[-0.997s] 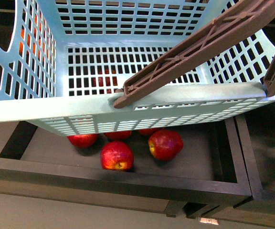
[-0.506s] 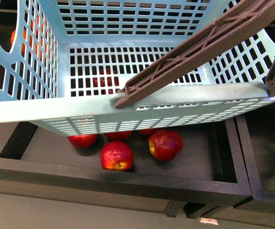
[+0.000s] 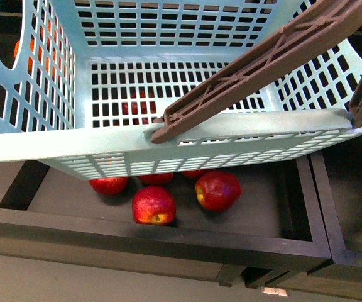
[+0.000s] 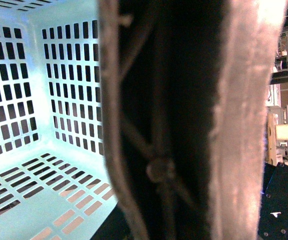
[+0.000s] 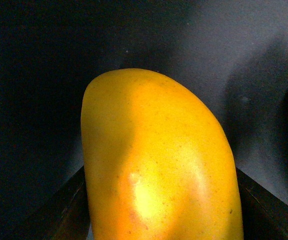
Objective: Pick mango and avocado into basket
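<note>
The light teal basket [image 3: 137,138] fills the upper part of the front view, held up and tilted over a dark crate, its brown handles [image 3: 256,66] lying across the right side. No fruit lies inside it. In the left wrist view a brown handle [image 4: 184,120] fills the picture very close up, with the basket's slotted inside [image 4: 39,100] behind; my left gripper is shut on the basket, its fingers hidden. The yellow-orange mango [image 5: 156,165] fills the right wrist view, held in my shut right gripper against a dark surface. The avocado is out of view.
Red apples [image 3: 153,205] [image 3: 217,190] [image 3: 109,185] lie in the dark wooden crate [image 3: 168,239] under the basket. Orange fruit [image 3: 19,49] shows through the basket's left wall. A second dark crate [image 3: 351,207] adjoins on the right.
The basket has shifted very slightly over the last second; the apples and crates have not moved.
</note>
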Controlling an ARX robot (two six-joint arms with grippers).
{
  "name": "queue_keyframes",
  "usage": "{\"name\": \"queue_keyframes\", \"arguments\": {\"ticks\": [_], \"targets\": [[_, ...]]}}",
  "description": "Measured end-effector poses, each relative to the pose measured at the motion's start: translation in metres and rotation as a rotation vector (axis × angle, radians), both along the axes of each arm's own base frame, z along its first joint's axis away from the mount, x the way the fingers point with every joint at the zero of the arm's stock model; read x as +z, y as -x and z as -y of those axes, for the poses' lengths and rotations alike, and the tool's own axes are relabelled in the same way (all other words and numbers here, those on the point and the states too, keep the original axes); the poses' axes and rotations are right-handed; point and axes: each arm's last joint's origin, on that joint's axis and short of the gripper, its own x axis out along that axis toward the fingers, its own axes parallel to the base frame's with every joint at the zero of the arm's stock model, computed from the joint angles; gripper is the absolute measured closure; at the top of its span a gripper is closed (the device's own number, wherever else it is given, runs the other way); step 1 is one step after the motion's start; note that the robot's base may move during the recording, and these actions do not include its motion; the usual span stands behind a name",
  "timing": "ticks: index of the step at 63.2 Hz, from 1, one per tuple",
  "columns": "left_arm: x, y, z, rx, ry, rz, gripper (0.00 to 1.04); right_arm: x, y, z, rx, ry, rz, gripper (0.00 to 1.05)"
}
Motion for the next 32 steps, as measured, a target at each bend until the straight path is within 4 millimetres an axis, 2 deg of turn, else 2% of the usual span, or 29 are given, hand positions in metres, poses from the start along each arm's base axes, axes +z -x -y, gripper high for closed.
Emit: {"name": "queue_keyframes", "arguments": {"ticks": [6, 13, 18, 24, 32], "targets": [[0.0, 0.0, 0.0, 0.001, 0.0, 0.0, 0.92, 0.005, 0.006, -0.002, 0.015, -0.009, 0.032, 0.4], [0.0, 0.0, 0.0, 0.0, 0.0, 0.0, 0.92, 0.021, 0.017, -0.005, 0.051, -0.001, 0.083, 0.4], [0.0, 0.0, 0.0, -0.001, 0.0, -0.001, 0.92, 0.055, 0.028, -0.005, 0.077, 0.034, 0.167, 0.4], [0.0, 0.0, 0.0, 0.001, 0.0, 0.0, 0.92, 0.12, 0.047, -0.015, 0.154, 0.103, 0.312, 0.4], [0.0, 0.0, 0.0, 0.0, 0.0, 0.001, 0.92, 0.17, 0.067, -0.032, 0.248, 0.185, 0.395, 0.4]]}}
